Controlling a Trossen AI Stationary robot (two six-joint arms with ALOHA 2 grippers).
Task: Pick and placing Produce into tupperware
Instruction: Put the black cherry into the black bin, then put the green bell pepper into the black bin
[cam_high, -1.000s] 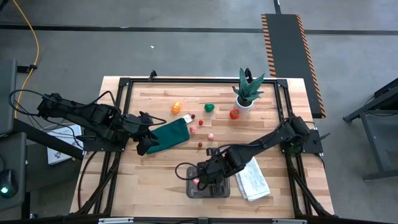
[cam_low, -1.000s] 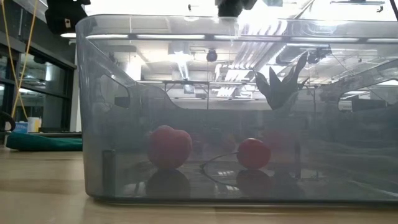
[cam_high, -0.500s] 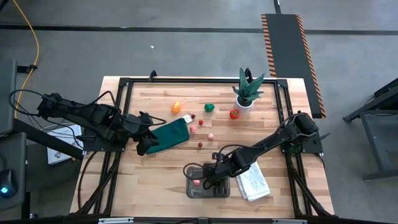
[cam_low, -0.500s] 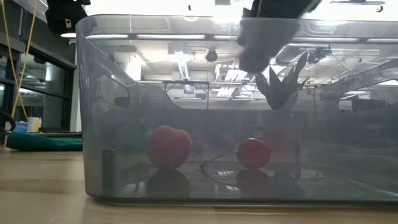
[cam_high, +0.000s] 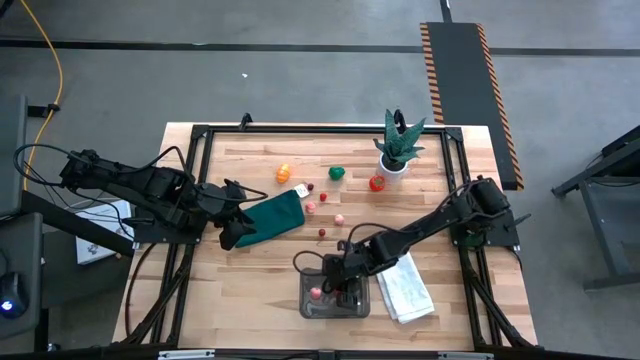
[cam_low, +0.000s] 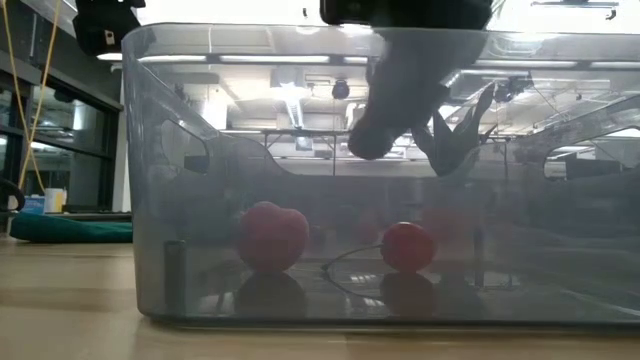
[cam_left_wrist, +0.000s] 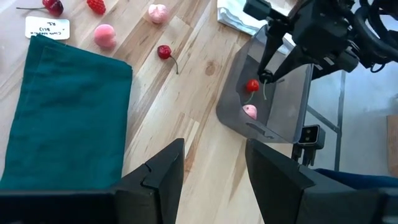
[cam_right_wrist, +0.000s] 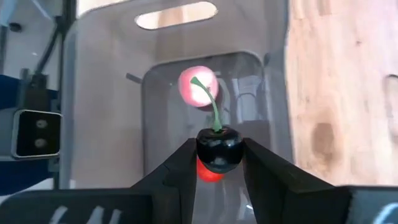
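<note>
At the counter's (cam_high: 250, 290) left edge the left gripper (cam_high: 232, 232) waits over the corner of the dark green cloth (cam_high: 272, 217), its fingers (cam_left_wrist: 163, 171) parted with nothing between them, well apart from the container and from every loose piece.

Loose produce lies in the middle of the counter, past the cloth: an orange piece (cam_high: 284, 173), a green piece (cam_high: 337, 173), a red piece (cam_high: 376, 183) just beside the potted plant (cam_high: 399, 142), and a scatter of small pink and dark red pieces (cam_high: 324, 210) between them.

Near the front edge stands the tupperware (cam_high: 308, 305), with the folded white towel (cam_high: 408, 290) just beside it on the right. Two pieces already rest on its floor — a pink piece (cam_left_wrist: 250, 112) and a red cherry (cam_left_wrist: 252, 86).

Directly over the tupperware hangs the right gripper (cam_right_wrist: 217, 158), fingers (cam_right_wrist: 264, 171) narrowed on a dark cherry (cam_right_wrist: 218, 147), stem (cam_right_wrist: 211, 106) pointing forward, away from the wrist. The relation that governs the release: the held cherry sits inside the container's outline, above the red cherry on the floor and short of the pink one. Judged from this, a plain opening of the fingers would drop it in — it may land on the red cherry and roll, though the walls should contain it.
</note>
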